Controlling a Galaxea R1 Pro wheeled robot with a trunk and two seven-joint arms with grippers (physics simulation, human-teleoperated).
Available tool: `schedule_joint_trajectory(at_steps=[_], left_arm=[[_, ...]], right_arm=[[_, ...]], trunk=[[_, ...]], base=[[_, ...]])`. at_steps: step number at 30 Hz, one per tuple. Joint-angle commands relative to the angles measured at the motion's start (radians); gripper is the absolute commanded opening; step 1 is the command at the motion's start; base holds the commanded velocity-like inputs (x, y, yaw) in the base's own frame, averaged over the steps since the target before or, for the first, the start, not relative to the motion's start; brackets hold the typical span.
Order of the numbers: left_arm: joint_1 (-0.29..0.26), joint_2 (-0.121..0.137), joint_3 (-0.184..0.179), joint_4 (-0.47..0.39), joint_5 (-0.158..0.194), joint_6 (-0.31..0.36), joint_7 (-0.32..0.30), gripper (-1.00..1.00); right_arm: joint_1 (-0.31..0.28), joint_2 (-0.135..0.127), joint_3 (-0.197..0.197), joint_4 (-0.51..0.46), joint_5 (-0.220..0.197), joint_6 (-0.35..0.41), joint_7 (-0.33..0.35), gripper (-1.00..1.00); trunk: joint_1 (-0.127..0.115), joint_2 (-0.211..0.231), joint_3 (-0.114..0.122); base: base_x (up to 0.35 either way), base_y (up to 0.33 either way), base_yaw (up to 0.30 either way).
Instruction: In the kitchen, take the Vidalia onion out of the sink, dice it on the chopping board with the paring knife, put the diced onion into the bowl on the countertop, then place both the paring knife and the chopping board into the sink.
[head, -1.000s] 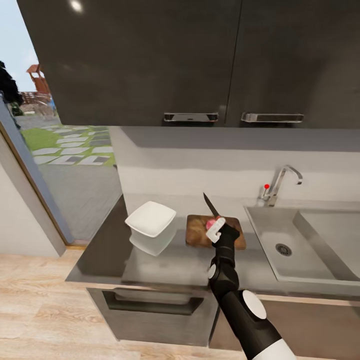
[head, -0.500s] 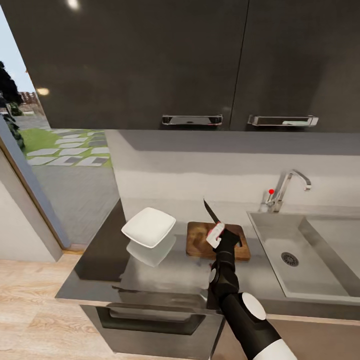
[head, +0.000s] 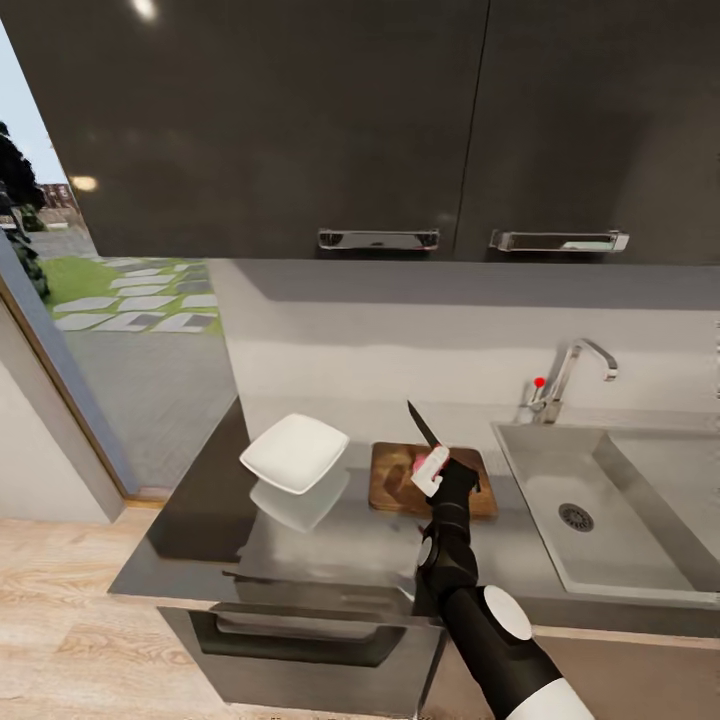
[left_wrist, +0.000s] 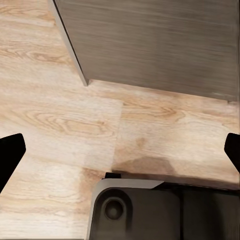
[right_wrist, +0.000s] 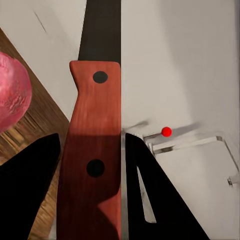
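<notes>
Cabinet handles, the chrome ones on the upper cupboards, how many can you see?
2. One chrome handle sits at the bottom edge of the cupboard above the chopping board; the other handle is above the sink. None look hidden.

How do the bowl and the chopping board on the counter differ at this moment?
The bowl is white and squarish; the chopping board is dark brown wood and rectangular. The bowl holds nothing, while the chopping board carries the pinkish Vidalia onion, with the right tool holding the paring knife above it. The bowl sits nearer the counter's left end, the chopping board nearer the sink. Both rest on the dark countertop.
</notes>
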Motion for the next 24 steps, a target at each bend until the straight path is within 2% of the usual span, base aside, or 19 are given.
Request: schedule_joint_trajectory(at_steps=[1, 6, 19, 24], left_arm=[[0.000, -0.001, 0.001, -0.001, -0.001, -0.002, 0.002, 1.00], [0.000, -0.001, 0.001, -0.001, 0.000, 0.000, 0.002, 1.00], [0.000, -0.001, 0.001, -0.001, 0.000, 0.000, 0.002, 1.00], [0.000, -0.001, 0.001, -0.001, 0.000, 0.000, 0.002, 1.00]], right_arm=[[-0.001, 0.000, 0.003, 0.000, 0.004, 0.008, -0.002, -1.00], [-0.001, 0.006, 0.004, 0.000, 0.004, 0.008, -0.002, -1.00], [-0.001, 0.009, 0.006, 0.005, 0.005, 0.009, -0.002, -1.00], [-0.001, 0.011, 0.032, 0.058, 0.006, 0.009, -0.002, -1.00]], trunk=[[0.000, -0.002, -0.002], [0.000, -0.002, -0.002], [0.000, -0.002, -0.002], [0.000, -0.002, -0.002]], base=[[-0.129, -0.192, 0.000], [-0.116, -0.145, 0.000], [-0.009, -0.012, 0.000], [0.000, 0.000, 0.000]])
